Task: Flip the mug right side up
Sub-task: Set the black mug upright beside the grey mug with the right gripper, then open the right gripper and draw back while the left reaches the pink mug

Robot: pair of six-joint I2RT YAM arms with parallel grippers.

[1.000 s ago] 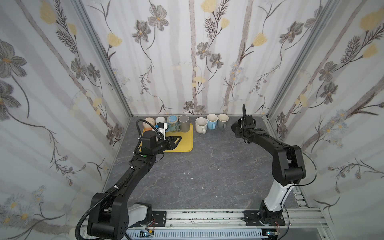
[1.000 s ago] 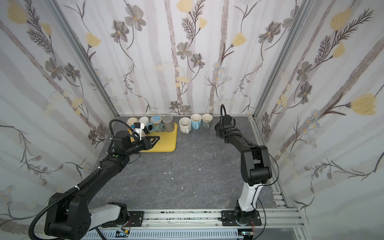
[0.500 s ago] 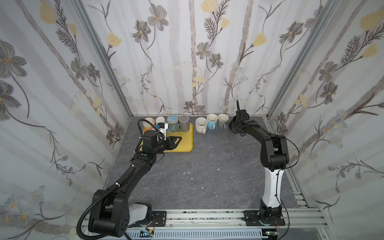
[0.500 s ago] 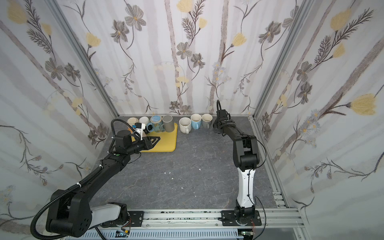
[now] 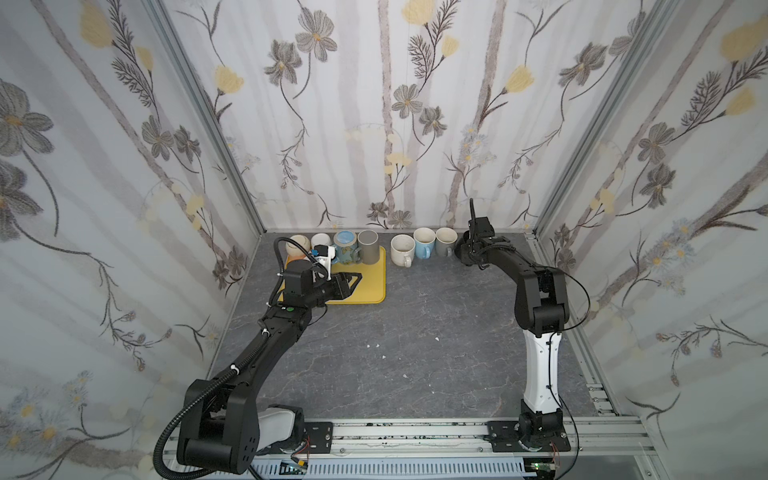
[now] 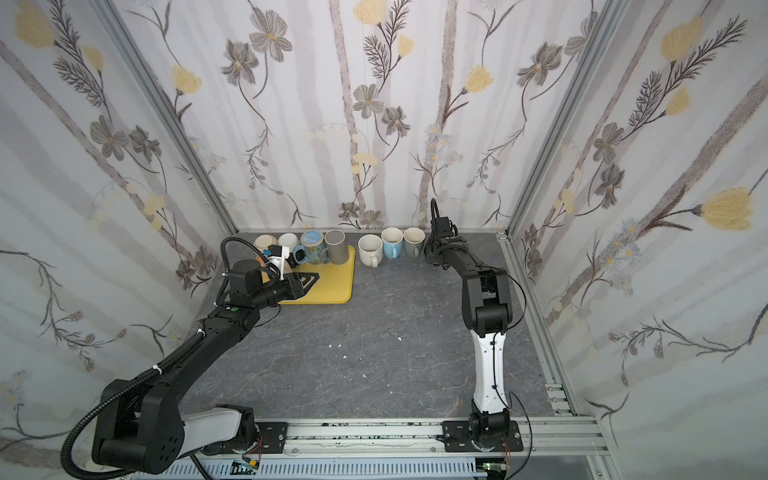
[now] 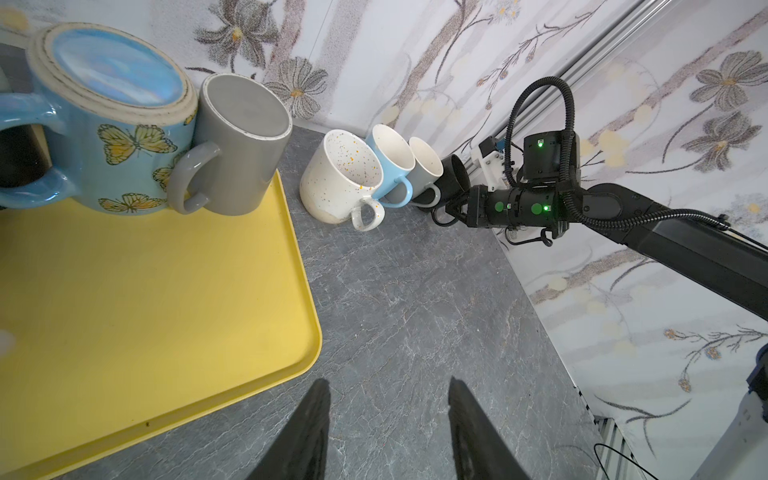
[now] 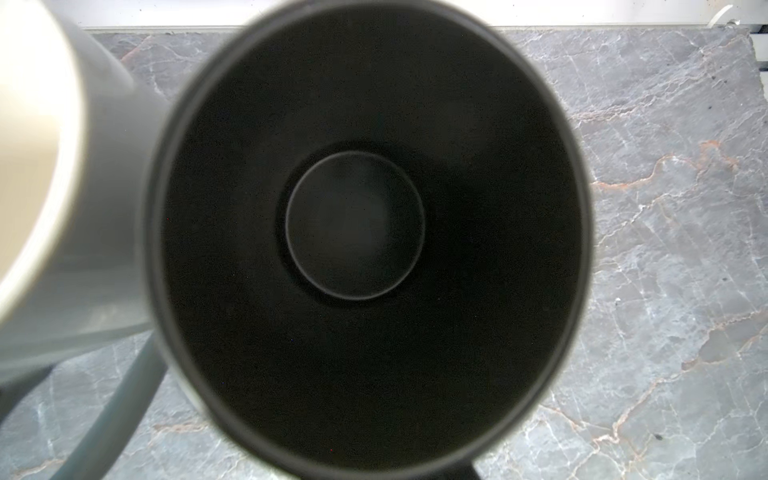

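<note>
Mugs on yellow tray (image 5: 365,291): four.
Mugs on desk (image 5: 415,324): four, counting black mug (image 7: 455,176).
Left hand (image 7: 386,432): spread, empty.
Right hand (image 7: 451,210): grip unclear.

both top views look down over the whole table (image 5: 415,353); wrist views sit close, facing mugs

a yellow tray (image 5: 365,286) lies on the grey tabletop (image 5: 407,353) near the back wall, with a grey mug (image 5: 368,247) and a blue patterned mug (image 5: 346,246) at its far edge. right of it stand a white mug (image 5: 402,248), a light blue mug (image 5: 424,242) and a grey-sided mug (image 5: 446,241) in a row. the left gripper (image 5: 353,281) hovers over the tray, jaws apart; the right arm (image 5: 511,266) reaches toward the row's right end.
</note>
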